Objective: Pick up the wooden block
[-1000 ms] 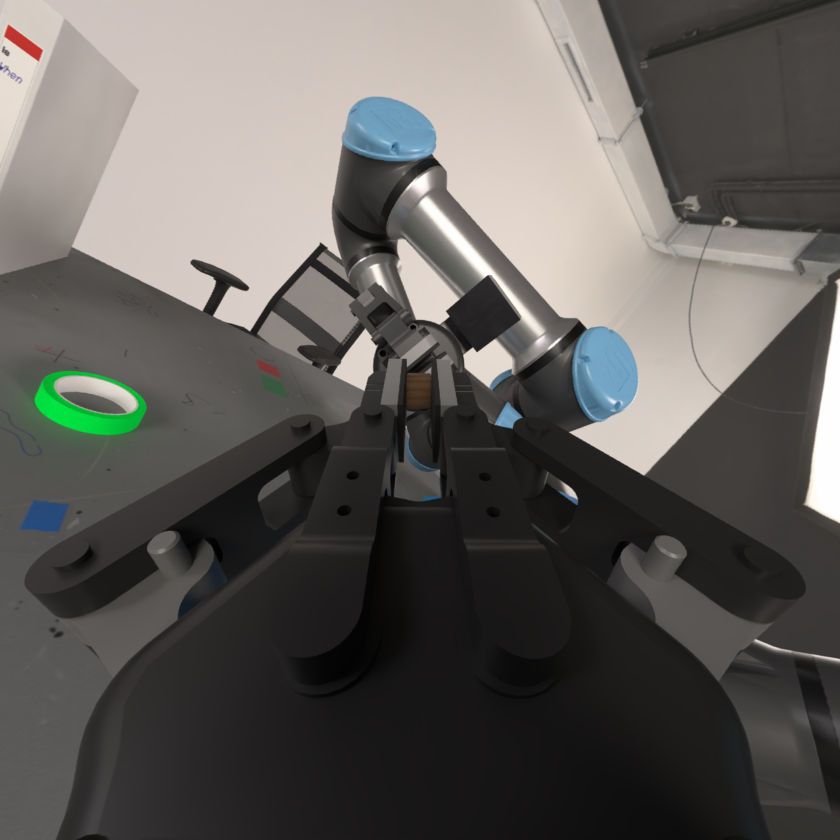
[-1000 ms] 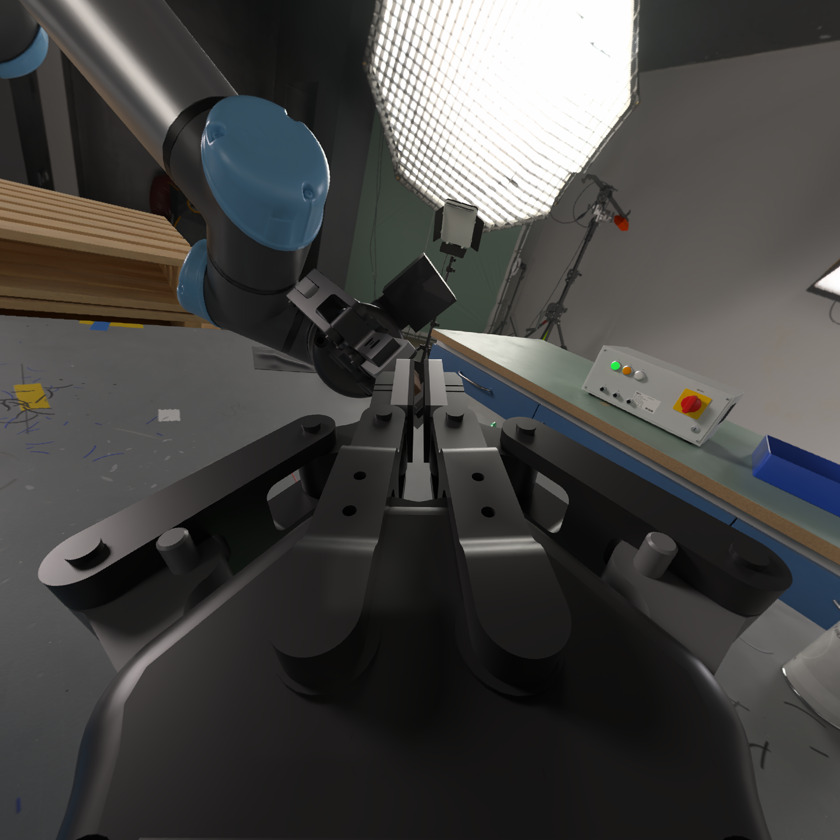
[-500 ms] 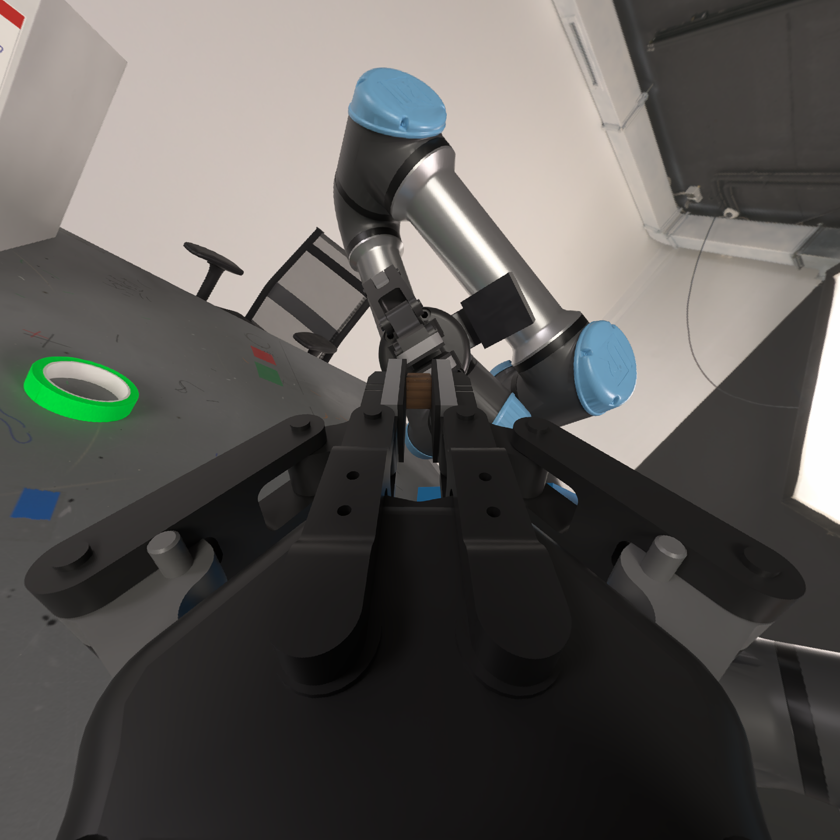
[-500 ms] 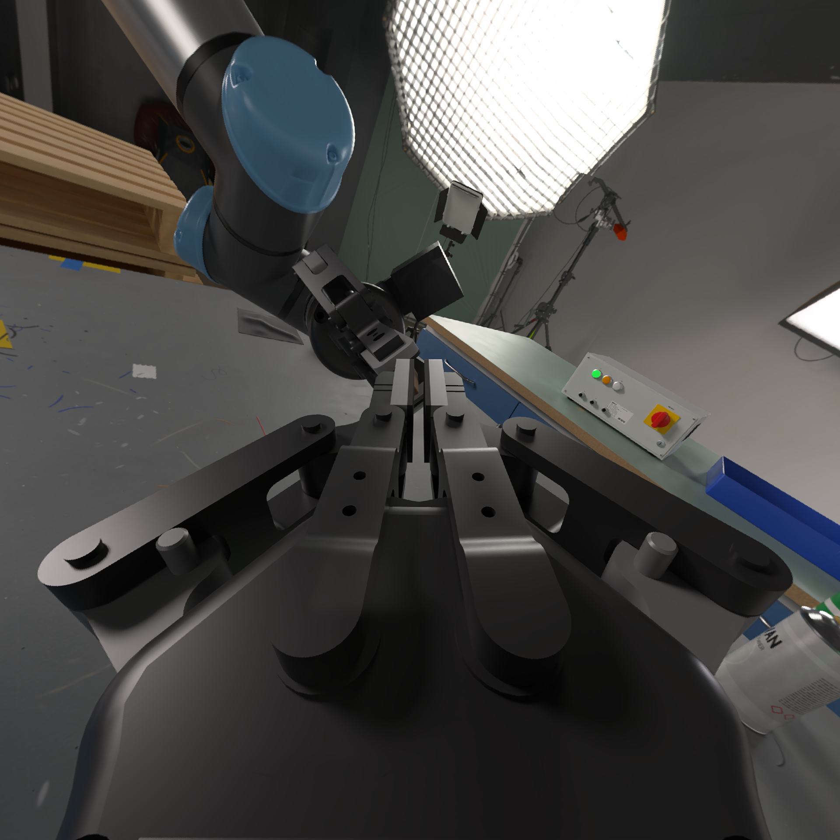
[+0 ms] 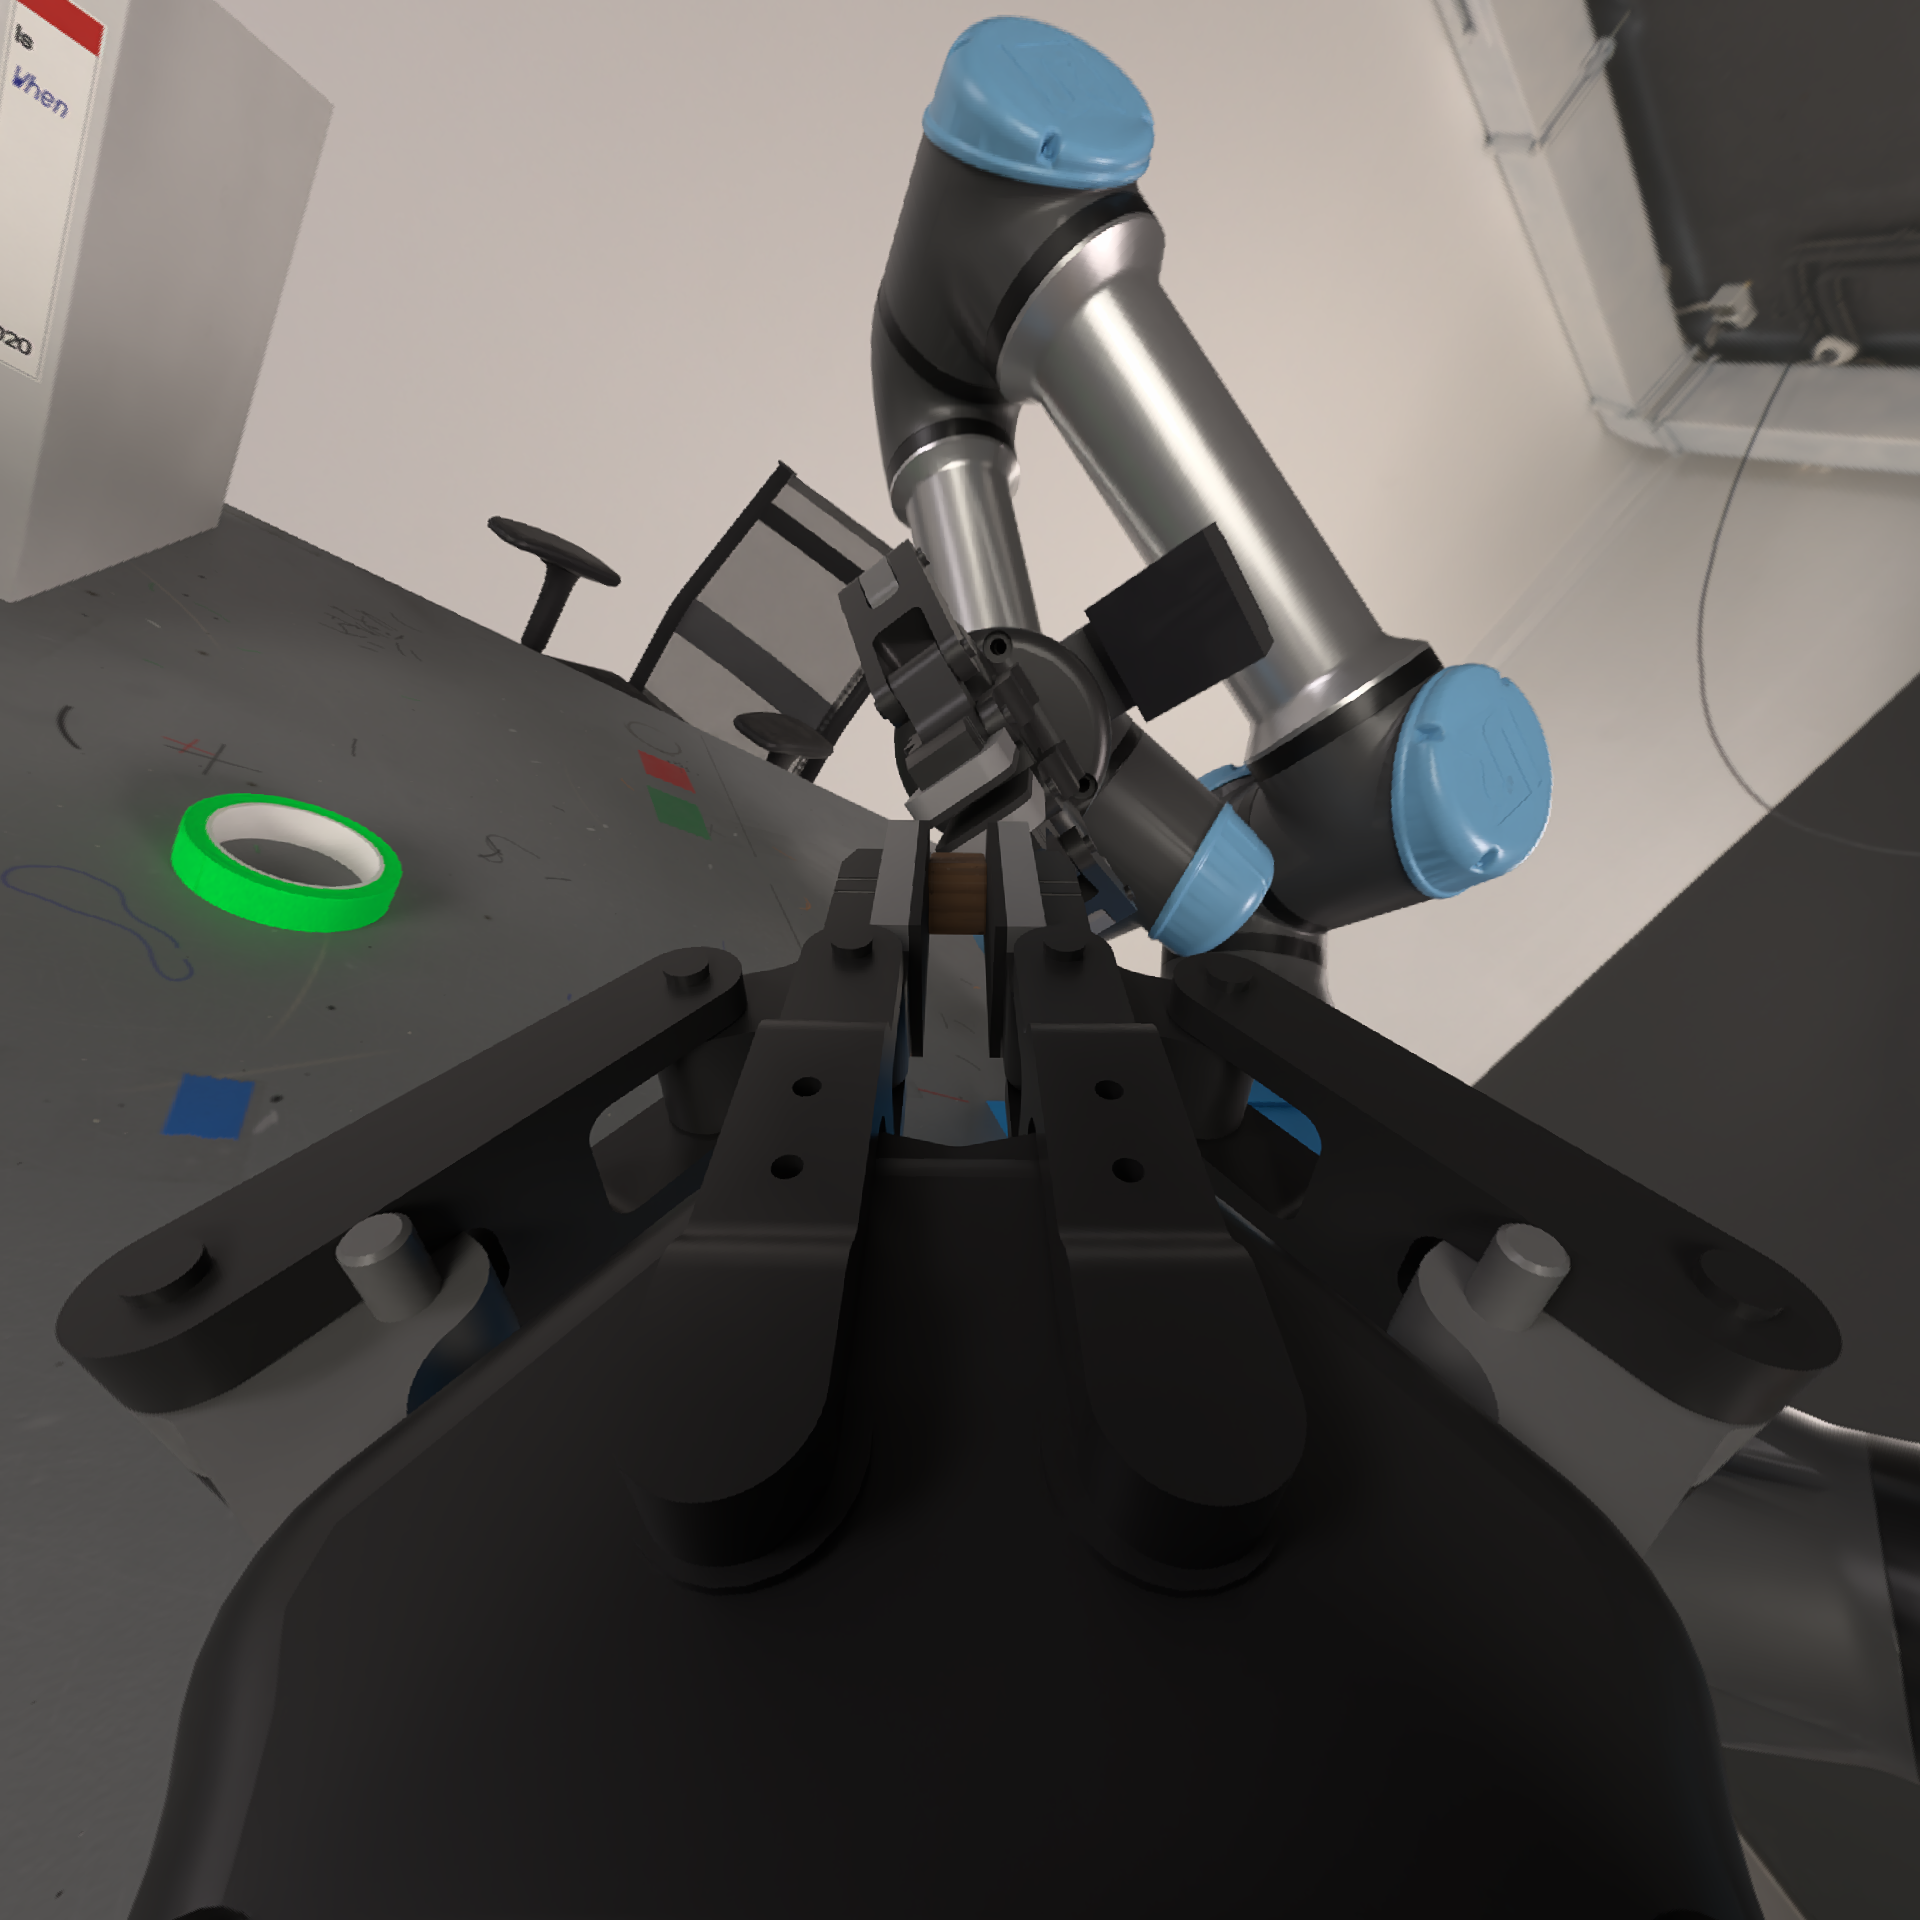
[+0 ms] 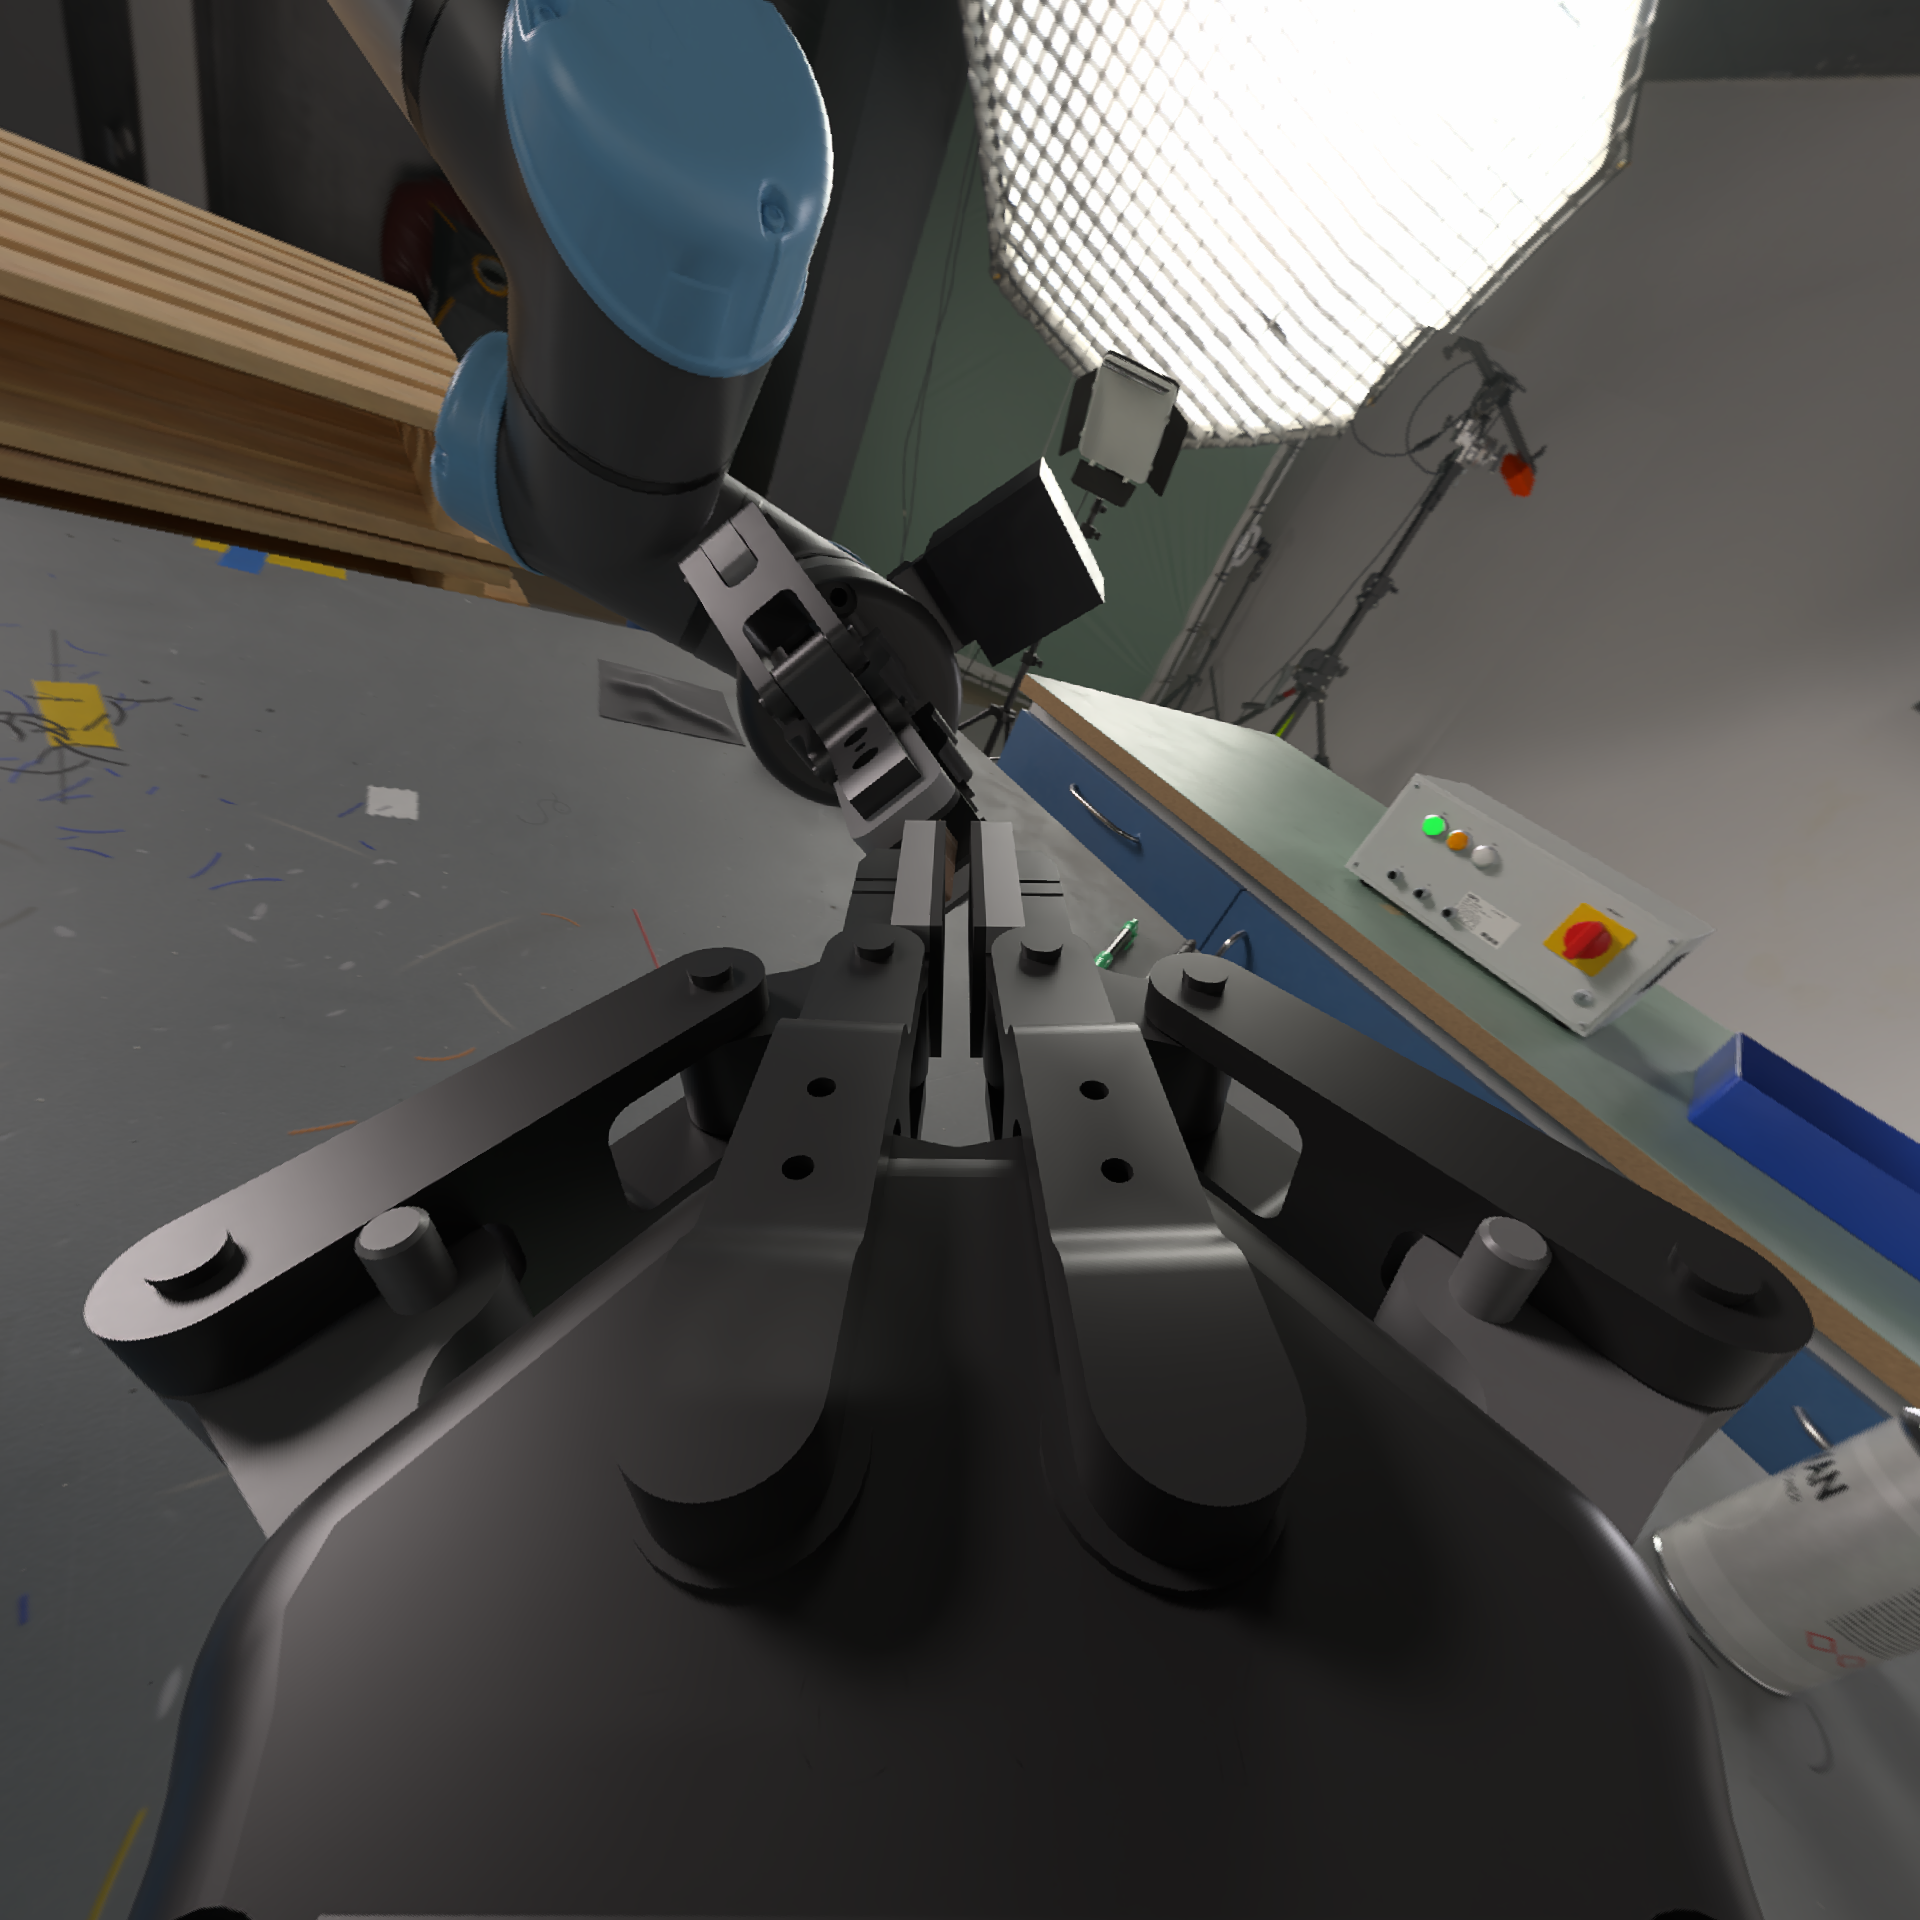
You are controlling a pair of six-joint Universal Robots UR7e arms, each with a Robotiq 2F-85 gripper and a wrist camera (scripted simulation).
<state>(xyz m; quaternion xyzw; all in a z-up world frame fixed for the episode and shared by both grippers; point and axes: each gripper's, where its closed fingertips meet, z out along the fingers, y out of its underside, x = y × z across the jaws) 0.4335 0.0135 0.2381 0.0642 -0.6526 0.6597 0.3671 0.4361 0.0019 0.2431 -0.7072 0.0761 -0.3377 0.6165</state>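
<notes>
While looking along the left gripper (image 5: 956,883), find the small brown wooden block (image 5: 956,899) pinched between its fingers at the very tips, apparently held clear of the scuffed dark grey surface (image 5: 468,987). Cannot tell the block's long axis, with only one small face showing. Judge the pick largely made, so keep the pinch and lift.

Straight ahead and just above the block, meet the right gripper (image 6: 958,873), tip to tip with the left. Fingers there drawn almost together with a thin slit between. Cannot tell whether pinching anything. Looks like the chief obstacle, so mind a knock against it.

Farther off, well apart to the left, note a bright green roll of tape (image 5: 286,862) lying flat and a blue square patch (image 5: 208,1107). At the far left corner, a tall white box (image 5: 135,291).
</notes>
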